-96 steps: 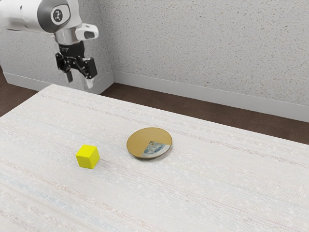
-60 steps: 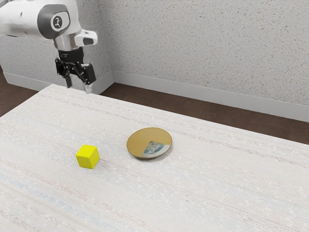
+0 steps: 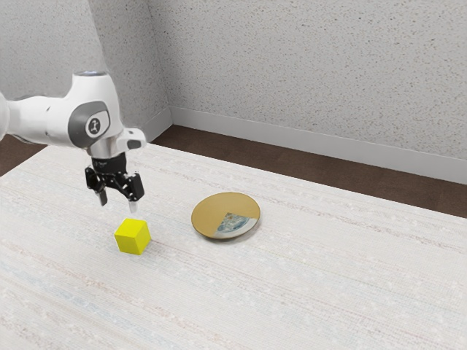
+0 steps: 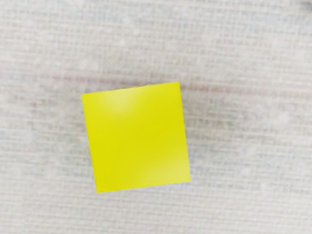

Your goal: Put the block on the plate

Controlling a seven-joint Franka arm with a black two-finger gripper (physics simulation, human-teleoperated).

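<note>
My gripper hangs above the table, a short way above the yellow block, its two fingers apart with nothing between them. The block rests flat on the table, and in the wrist view the top of the block faces my hand, slightly turned. A round tan plate with a blue-and-white picture section lies on the table, toward the exterior view's right from the block and not touching it.
The white, faintly striped table extends around the block and plate. Behind its far edge are a dark brown floor and a speckled wall.
My arm and gripper have come down a long way toward the block, the fingers staying apart. Block and plate lie where they were.
</note>
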